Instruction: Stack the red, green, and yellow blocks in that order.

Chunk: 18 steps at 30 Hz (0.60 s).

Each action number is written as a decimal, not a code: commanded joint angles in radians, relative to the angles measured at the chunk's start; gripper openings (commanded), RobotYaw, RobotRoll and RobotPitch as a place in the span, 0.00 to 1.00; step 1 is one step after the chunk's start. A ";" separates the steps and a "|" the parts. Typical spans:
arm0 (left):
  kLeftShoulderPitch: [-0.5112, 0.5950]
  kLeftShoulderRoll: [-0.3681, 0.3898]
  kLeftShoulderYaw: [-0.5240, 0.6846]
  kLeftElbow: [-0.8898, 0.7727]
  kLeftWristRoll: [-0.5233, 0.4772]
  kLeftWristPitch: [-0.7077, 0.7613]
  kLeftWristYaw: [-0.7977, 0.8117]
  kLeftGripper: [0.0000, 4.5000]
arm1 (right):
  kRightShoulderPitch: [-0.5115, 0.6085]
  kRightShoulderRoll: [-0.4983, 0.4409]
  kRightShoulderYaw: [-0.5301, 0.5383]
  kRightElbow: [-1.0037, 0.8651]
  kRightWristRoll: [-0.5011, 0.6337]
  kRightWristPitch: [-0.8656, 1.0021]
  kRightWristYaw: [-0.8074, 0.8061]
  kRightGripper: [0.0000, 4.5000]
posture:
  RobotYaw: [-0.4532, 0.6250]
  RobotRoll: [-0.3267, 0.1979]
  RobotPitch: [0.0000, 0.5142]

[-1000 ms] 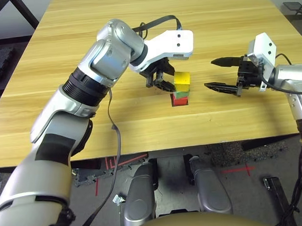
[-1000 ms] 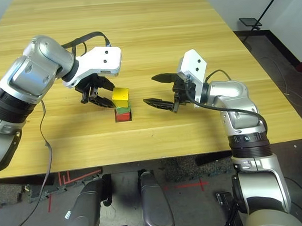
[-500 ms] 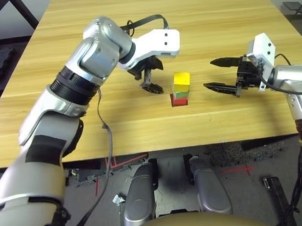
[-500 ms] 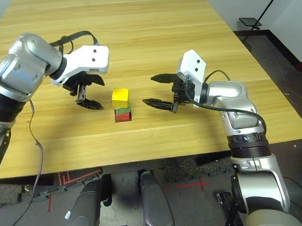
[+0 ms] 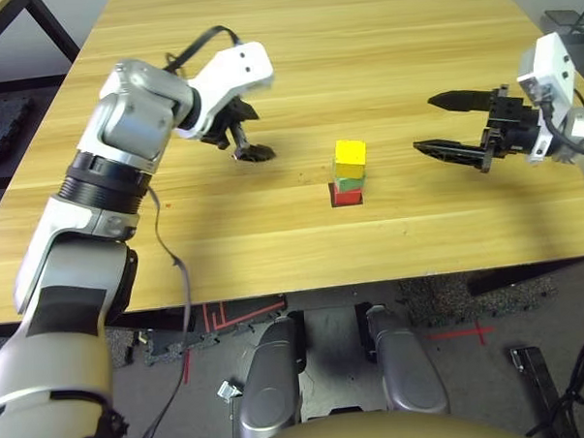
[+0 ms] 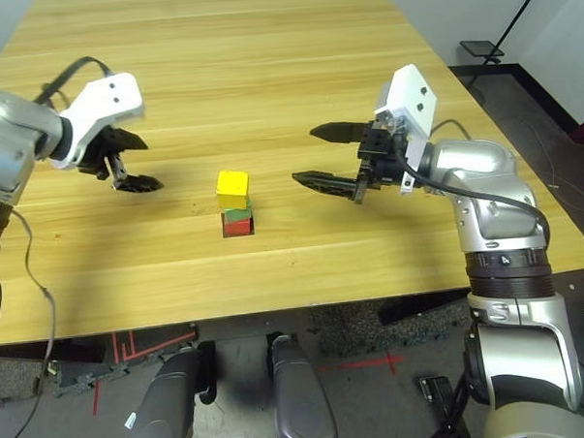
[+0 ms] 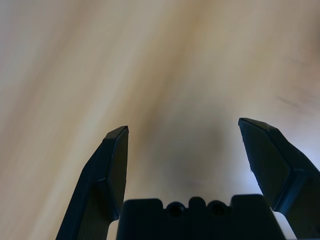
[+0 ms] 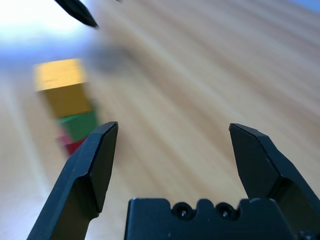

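Near the middle of the table's near part, a small matte yellow cube sat on top of a small matte green cube, which rested on a small matte red cube. The red cube stood at the bottom of the stack, on a flat black square patch on the tabletop. The yellow cube was turned slightly out of line with the green one, and the stack stood upright with neither gripper touching it.

Left of the stack and a little farther from the robot, well apart from it, the black two-fingered left gripper stood wide open, with nothing between its fingers. It hung over bare wood below its white plastic housing.

To the right of the stack, the black two-fingered right gripper was also spread wide and empty, its fingers pointing left across the table. A white housing was mounted behind those fingers, at the end of the silver right forearm. Beneath everything lay the light, wood-grained rectangular table.
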 commanded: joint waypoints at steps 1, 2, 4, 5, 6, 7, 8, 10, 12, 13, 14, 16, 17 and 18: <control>-0.001 -0.032 0.126 0.138 -0.006 -0.112 0.241 1.00 | -0.072 0.025 -0.046 0.119 -0.062 -0.080 -0.150 1.00 | 0.70 0.85 0.39; 0.000 -0.050 0.169 0.172 -0.004 -0.149 0.351 1.00 | -0.098 0.043 -0.052 0.168 -0.088 -0.106 -0.216 1.00 | 0.70 0.86 0.40; 0.008 -0.069 0.205 0.200 0.022 -0.206 0.508 1.00 | -0.128 0.066 -0.058 0.230 -0.119 -0.143 -0.293 1.00 | 0.70 0.85 0.41; 0.021 -0.090 0.237 0.189 0.008 -0.227 0.565 1.00 | -0.140 0.079 -0.068 0.256 -0.126 -0.164 -0.327 1.00 | 0.70 0.86 0.41; 0.030 -0.104 0.257 0.181 -0.005 -0.240 0.596 1.00 | -0.147 0.087 -0.075 0.272 -0.128 -0.179 -0.345 1.00 | 0.70 0.86 0.41; 0.048 -0.124 0.282 0.158 -0.012 -0.249 0.654 1.00 | -0.159 0.097 -0.089 0.296 -0.132 -0.200 -0.383 1.00 | 0.69 0.86 0.42; 0.062 -0.138 0.298 0.141 -0.014 -0.255 0.695 1.00 | -0.167 0.103 -0.097 0.314 -0.135 -0.216 -0.410 1.00 | 0.69 0.86 0.42; 0.105 -0.170 0.330 0.081 -0.028 -0.260 0.752 1.00 | -0.179 0.113 -0.118 0.345 -0.138 -0.247 -0.470 1.00 | 0.69 0.86 0.42; 0.173 -0.203 0.377 -0.003 -0.037 -0.290 0.831 1.00 | -0.178 0.123 -0.151 0.374 -0.146 -0.301 -0.550 1.00 | 0.69 0.87 0.44; 0.197 -0.215 0.394 -0.037 -0.042 -0.294 0.856 1.00 | -0.176 0.124 -0.161 0.381 -0.150 -0.318 -0.576 1.00 | 0.69 0.87 0.44; 0.242 -0.228 0.410 -0.090 -0.032 -0.300 0.900 1.00 | -0.169 0.124 -0.174 0.388 -0.154 -0.338 -0.609 1.00 | 0.69 0.87 0.45; 0.332 -0.247 0.432 -0.182 -0.019 -0.325 0.959 1.00 | -0.153 0.126 -0.203 0.392 -0.148 -0.369 -0.661 1.00 | 0.68 0.87 0.46; 0.373 -0.259 0.447 -0.223 -0.017 -0.332 0.992 1.00 | -0.146 0.128 -0.219 0.393 -0.143 -0.376 -0.687 1.00 | 0.68 0.87 0.46; 0.415 -0.267 0.456 -0.255 -0.015 -0.347 1.013 1.00 | -0.136 0.128 -0.230 0.393 -0.144 -0.390 -0.708 1.00 | 0.68 0.87 0.46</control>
